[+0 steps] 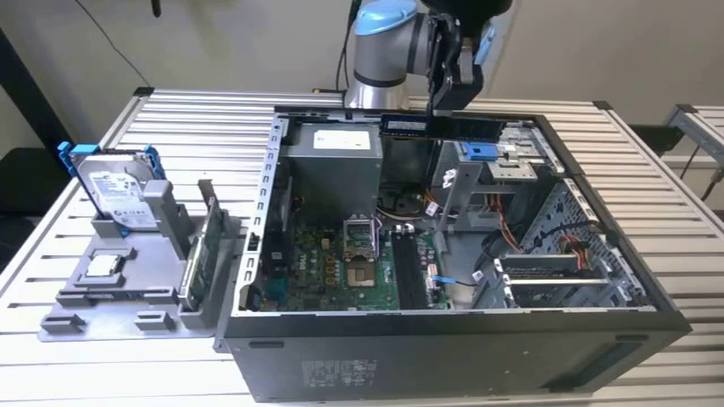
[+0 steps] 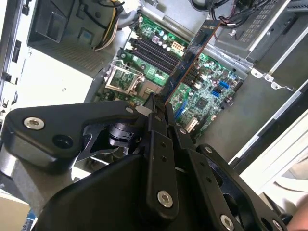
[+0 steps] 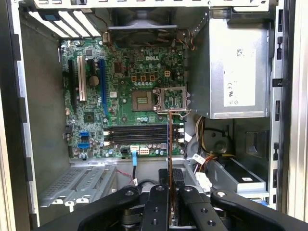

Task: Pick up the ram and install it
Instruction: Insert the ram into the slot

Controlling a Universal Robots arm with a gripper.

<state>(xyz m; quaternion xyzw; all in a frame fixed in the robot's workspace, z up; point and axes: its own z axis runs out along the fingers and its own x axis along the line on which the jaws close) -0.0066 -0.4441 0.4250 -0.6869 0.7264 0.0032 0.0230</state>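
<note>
gripper (image 1: 445,112): pressed together on the ram, pinching it near the middle of its long edge; the pinch also shows in both wrist views (image 2: 158,103) (image 3: 169,190)
ram (image 1: 470,127): in the air above the open case, over the case's far side, held level with its length running across; touching nothing but the gripper
ram, wrist views: seen edge-on as a thin strip running out from between the fingers toward the inside of the case (image 2: 190,55) (image 3: 169,139)
arm (image 1: 391,34): comes down from behind the case's far wall
case (image 1: 453,356): lies on its side on the table (image 1: 68,365), open side up
motherboard (image 1: 328,271): flat on the case floor, green; seen in both wrist views (image 2: 211,82) (image 3: 139,72)
memory slots (image 3: 137,134): dark parallel slots on the motherboard inside the case, well below the ram; in the first wrist view the ram's edge crosses one end of them
power supply (image 1: 334,161): grey box in the case's far corner
grey holder (image 1: 114,292): on the table just beside the case, on the exterior view's left
hard drive (image 1: 119,199): upright in the holder, blue frame, well apart from the case
green card (image 1: 195,263): on edge in the holder, on the side nearest the case
</note>
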